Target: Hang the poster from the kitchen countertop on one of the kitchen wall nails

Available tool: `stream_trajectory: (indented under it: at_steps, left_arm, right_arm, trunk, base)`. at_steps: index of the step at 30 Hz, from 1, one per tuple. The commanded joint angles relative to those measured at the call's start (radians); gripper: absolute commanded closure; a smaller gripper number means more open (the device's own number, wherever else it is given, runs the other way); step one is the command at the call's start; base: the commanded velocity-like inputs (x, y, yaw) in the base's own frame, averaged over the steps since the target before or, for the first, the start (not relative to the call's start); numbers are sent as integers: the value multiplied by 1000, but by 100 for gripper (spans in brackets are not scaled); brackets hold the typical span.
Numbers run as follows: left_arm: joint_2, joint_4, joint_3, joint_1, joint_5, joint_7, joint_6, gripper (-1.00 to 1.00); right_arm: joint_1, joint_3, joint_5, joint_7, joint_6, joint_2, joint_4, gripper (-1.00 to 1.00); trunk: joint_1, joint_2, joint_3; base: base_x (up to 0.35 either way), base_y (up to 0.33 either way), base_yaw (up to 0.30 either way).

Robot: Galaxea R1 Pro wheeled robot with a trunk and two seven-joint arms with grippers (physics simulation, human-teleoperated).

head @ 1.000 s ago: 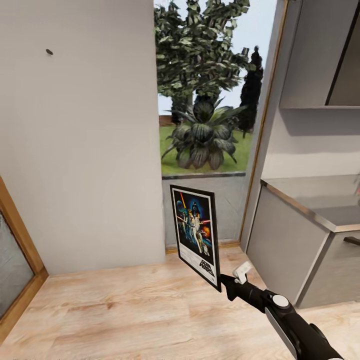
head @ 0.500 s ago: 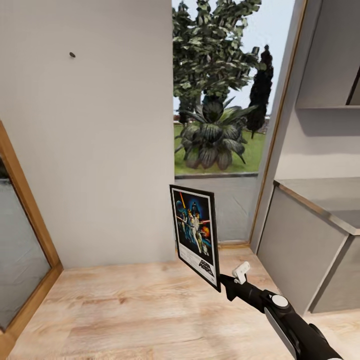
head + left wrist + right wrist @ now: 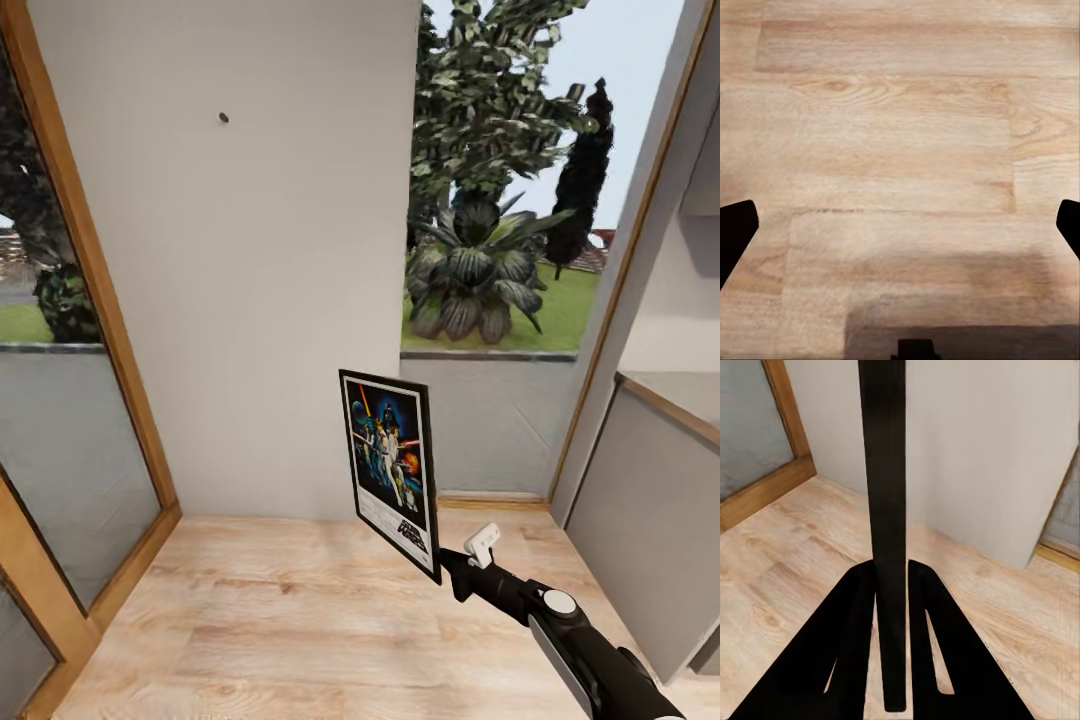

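Observation:
The framed Star Wars poster (image 3: 391, 467) stands upright in the air, held by its lower right corner in my right gripper (image 3: 448, 573), which is shut on it. In the right wrist view the poster (image 3: 886, 510) shows edge-on as a black strip clamped between the two dark fingers (image 3: 851, 637). High on the plain grey wall a wall nail (image 3: 223, 118) sticks out, well above and left of the poster. My left gripper (image 3: 900, 225) hangs open over the wooden floor, its fingertips (image 3: 735, 229) wide apart with nothing between them. A corner of the kitchen countertop (image 3: 675, 395) shows at the right.
The grey wall panel (image 3: 250, 300) stands between two wood-framed glass panes: one at the left (image 3: 60, 430), one at the right with garden plants (image 3: 480, 270) behind. Grey cabinet fronts (image 3: 650, 520) line the right. Light wooden floor (image 3: 300, 620) lies ahead.
The whole view has swung left: wall, nail and window slid rightward in the picture, and the left glass pane came into view. The poster stays the same in my right gripper.

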Motion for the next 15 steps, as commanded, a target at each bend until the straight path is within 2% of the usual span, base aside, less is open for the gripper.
stream_trajectory:
  at_steps: [1,6,10,15]
  left_arm:
    - [-1,-1,5,0,0,-8,-1,-100]
    - [-1,-1,5,0,0,-8,-1,-100]
    - [-3,-3,-1,0,0,-5,3,-100]
    - [-10,-3,-5,0,0,-2,7,-100]
  right_arm:
    - [-1,3,-11,3,0,-1,1,100]
    - [-1,3,-10,3,0,-1,1,100]
    - [-1,3,-10,3,0,-2,1,100]
    - [-1,3,-10,3,0,-2,1,100]
  trunk:
    - [0,-1,-1]
    - [0,-1,-1]
    - [0,-1,-1]
    - [-19,34,15]
  base:
    - [0,260,146]
    - [0,249,49]
    - [0,44,6]
    - [0,10,1]
